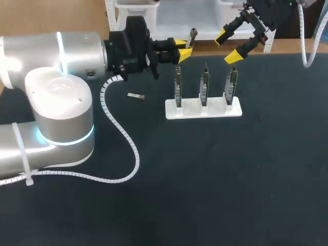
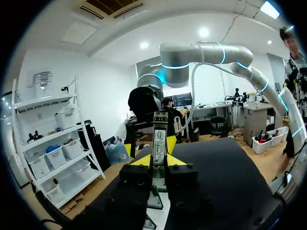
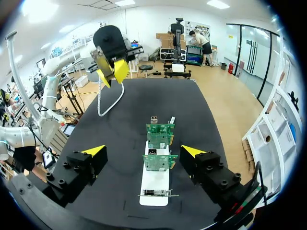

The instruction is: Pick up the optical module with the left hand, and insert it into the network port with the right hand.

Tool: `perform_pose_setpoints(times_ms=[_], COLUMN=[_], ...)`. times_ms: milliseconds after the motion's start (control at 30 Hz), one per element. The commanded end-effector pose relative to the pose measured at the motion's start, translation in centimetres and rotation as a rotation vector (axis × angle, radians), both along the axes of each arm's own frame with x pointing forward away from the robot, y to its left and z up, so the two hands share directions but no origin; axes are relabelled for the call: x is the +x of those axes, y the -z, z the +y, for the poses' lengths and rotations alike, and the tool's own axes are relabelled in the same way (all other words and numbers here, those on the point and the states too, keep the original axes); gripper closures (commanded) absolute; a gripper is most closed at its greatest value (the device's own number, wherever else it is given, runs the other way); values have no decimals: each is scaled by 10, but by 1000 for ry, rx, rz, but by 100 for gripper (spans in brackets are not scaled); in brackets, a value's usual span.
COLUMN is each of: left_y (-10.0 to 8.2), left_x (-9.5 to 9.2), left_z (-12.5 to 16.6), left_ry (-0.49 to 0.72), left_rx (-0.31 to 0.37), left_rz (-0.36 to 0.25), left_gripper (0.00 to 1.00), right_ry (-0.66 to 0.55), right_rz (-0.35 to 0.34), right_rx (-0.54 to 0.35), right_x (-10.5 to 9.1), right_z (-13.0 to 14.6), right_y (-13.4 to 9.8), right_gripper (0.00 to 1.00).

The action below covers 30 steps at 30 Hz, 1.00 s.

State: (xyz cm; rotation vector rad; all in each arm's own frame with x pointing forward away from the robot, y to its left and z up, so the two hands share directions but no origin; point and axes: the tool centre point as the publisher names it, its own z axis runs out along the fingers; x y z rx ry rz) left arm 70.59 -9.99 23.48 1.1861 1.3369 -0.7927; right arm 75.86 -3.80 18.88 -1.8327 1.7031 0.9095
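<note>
A spare module (image 1: 136, 96) lies on the desk (image 1: 215, 179), untouched. Just right of it and higher, the left end effector (image 1: 182, 48) is closed on the optical module (image 1: 192, 36), lifted clear with its free end pointing up, so the pickup looks done. Next comes a white stand (image 1: 215, 110) with 3 circuit boards (image 1: 204, 82). Above its right end the right end effector (image 1: 227, 46) gapes wide, holding nothing: handover and insertion remain.
</note>
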Motion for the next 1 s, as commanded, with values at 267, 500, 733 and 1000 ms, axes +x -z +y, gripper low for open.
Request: perform_pose_setpoints(times_ms=[267,500,733,1000], left_y=[14,13,11,11], left_x=[31,39,39,39], left_z=[-22,-31,-30,-30], left_ry=[87,126,122,122], left_rx=[-177,-108,-84,-84], left_rz=[-62,-73,-82,-82], left_gripper=[100,100,100,100], right_ry=[1,1,1,1], right_rz=[-1,-1,-1,-1], right_rx=[0,0,0,0], right_x=[0,0,0,0], right_z=[0,0,0,0], right_y=[0,0,0,0], right_gripper=[0,0,0,0])
